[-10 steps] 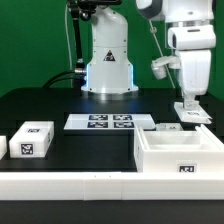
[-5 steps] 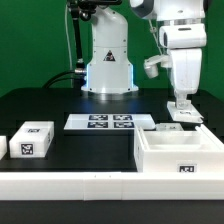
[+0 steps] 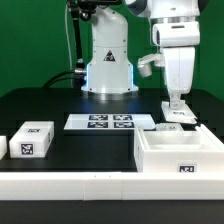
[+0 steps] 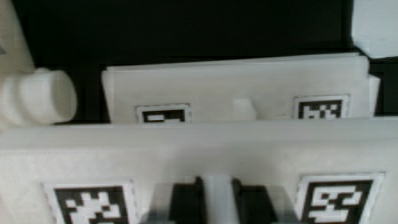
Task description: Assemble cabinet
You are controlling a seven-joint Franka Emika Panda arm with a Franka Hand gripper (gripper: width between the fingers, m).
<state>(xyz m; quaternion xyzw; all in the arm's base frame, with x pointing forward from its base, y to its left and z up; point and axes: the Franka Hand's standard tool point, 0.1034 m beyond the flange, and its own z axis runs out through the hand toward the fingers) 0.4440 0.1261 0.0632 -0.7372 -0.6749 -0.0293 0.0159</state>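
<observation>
Exterior view: gripper point(image 3: 174, 104) is hanging above the far side of the cabinet point(image 3: 180, 152), which is sitting on that view's right, near the front. Its fingers are shut on a flat white plate. Seemingly lining up the plate there; next is calling for a straight, careful drop.

So the white arm's two-finger gripper point(image 3: 173, 106) hangs pointing straight down over the back edge of the large white plastic box-shaped cabinet point(image 3: 170, 158), which sits on the exterior view's right of the black table point(image 3: 50, 105). The fingers are pinching a thin flat white plate. The thin flat white marker board point(image 3: 112, 122) lies mid-table, in front of the arm's white base point(image 3: 108, 65). A small white multi-tag block point(image 3: 32, 140) sits well apart on the exterior view's left.
</observation>
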